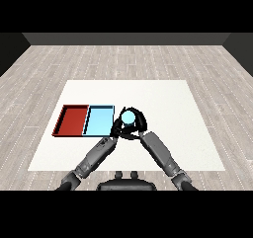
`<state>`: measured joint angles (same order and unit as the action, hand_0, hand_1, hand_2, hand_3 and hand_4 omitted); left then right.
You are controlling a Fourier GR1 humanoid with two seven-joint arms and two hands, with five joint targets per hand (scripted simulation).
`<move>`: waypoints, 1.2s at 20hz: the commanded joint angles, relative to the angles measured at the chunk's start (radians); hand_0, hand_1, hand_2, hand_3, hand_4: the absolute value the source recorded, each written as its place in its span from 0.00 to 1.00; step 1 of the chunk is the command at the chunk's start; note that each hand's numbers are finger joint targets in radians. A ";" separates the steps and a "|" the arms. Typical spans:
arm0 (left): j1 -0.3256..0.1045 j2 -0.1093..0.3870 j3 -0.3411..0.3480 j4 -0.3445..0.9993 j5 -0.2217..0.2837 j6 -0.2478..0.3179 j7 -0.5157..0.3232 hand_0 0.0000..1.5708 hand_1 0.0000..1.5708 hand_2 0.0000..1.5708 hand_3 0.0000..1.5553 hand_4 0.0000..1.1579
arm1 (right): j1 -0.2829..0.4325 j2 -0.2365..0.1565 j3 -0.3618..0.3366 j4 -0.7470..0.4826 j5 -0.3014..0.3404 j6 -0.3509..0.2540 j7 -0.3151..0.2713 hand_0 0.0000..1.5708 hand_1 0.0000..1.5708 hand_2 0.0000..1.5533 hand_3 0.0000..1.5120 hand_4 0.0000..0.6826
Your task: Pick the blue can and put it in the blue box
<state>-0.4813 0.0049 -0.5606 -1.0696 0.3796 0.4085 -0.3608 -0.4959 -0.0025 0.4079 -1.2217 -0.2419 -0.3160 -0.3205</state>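
The blue can (128, 117) stands or hangs just right of the light blue tray (98, 121), its pale blue top facing me. My right hand (139, 124) is curled round it from the right side. My left hand (117, 129) sits close against the can's left side, at the tray's right edge, and its fingers are hard to make out. Whether the can rests on the table or is lifted cannot be told.
A red tray (72, 120) lies directly left of the light blue tray, the two touching side by side. Both trays hold nothing. The white table (163, 103) stretches far to the right and behind the hands.
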 commanded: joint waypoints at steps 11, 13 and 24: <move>-0.074 -0.004 -0.047 0.077 0.073 0.028 -0.054 0.00 0.00 0.00 0.00 0.00 | 0.014 0.002 0.093 -0.020 -0.005 -0.051 -0.016 0.92 0.92 0.93 0.90 0.76; -0.097 -0.004 -0.043 0.060 0.021 0.034 0.006 0.00 0.00 0.00 0.00 0.00 | -0.059 0.002 0.033 -0.001 -0.006 -0.018 0.050 0.91 0.91 0.93 0.89 0.75; -0.069 -0.003 -0.043 0.039 0.046 0.217 0.049 1.00 1.00 1.00 0.96 0.99 | -0.012 0.001 0.134 -0.121 -0.018 -0.105 0.094 0.91 0.91 0.94 0.91 0.75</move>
<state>-0.5380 0.0283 -0.6077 -1.0374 0.4397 0.5468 -0.3390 -0.5249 -0.0224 0.4962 -1.2846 -0.2468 -0.3884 -0.2599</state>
